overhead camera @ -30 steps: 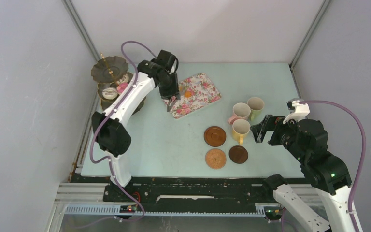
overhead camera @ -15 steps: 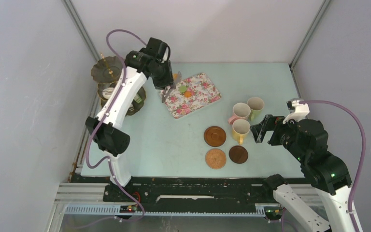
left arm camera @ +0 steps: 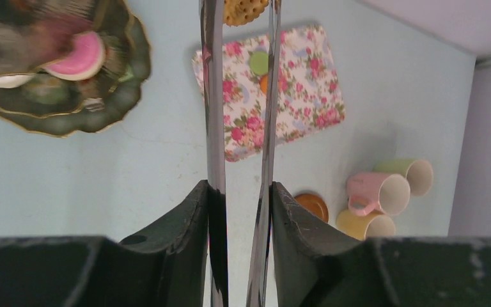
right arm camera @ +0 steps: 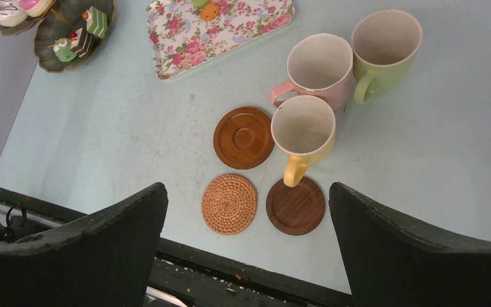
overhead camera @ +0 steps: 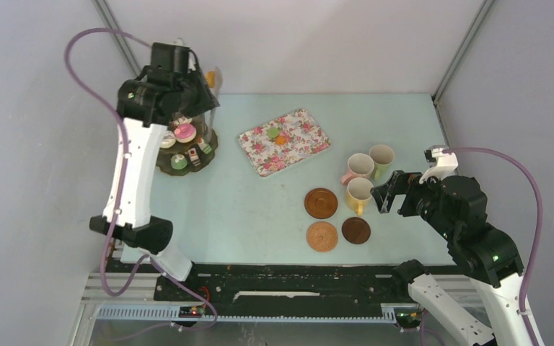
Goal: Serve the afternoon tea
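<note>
Step in hand: transfer of cakes from tray to stand. The left gripper (left arm camera: 240, 192) was clamped on the tongs (left arm camera: 212, 128), and the tongs' tips nipped a yellow waffle-patterned cake (left arm camera: 246, 9). In the top view that gripper hung high above the stand (overhead camera: 162, 164), close to its top tier. The stand stood at the table's far left corner, its lower tiers already carrying several cakes. 2 macarons (left arm camera: 259, 62), 1 green and 1 orange, lay on the tray (left arm camera: 307, 109). The right gripper (right arm camera: 248, 192) was spread wide and empty, poised just beside the 3 mugs (right arm camera: 303, 131). The mugs stood on the table next to the 3 coasters (right arm camera: 243, 137), none seated on a coaster.

Judgement: the next move called for lowering the tongs over a bare patch of a tier, then easing the squeeze so the cake settled flat. The hold looked secure, across the cake's body.
</note>
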